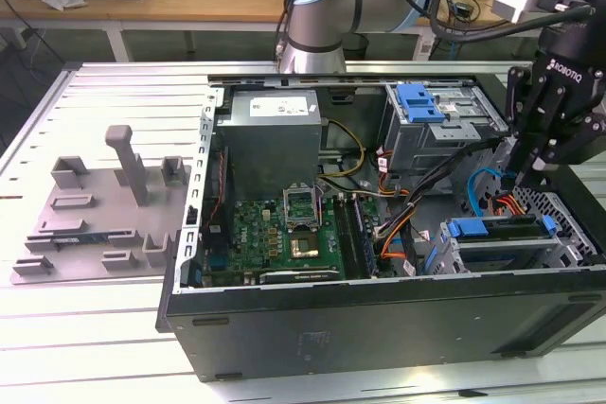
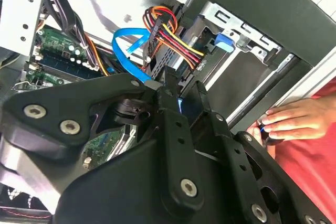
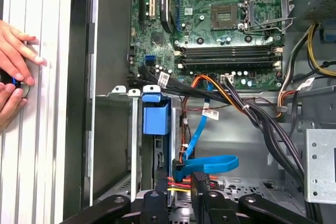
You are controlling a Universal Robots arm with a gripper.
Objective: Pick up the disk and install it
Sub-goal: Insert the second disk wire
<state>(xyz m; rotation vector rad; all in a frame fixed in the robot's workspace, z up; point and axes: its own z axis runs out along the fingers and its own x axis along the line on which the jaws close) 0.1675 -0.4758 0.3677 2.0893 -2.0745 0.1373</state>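
Black pincer (image 2: 176, 95) links crowd the second wrist view, fingers narrowly parted just above the cable plugs; a hand (image 2: 294, 121) rests beyond the case. First wrist view: the disk (image 3: 156, 116) stands in its bay straight ahead of the pincer (image 3: 181, 190), untouched. Exterior view: pincer (image 1: 524, 175) just above the disk (image 1: 497, 227).
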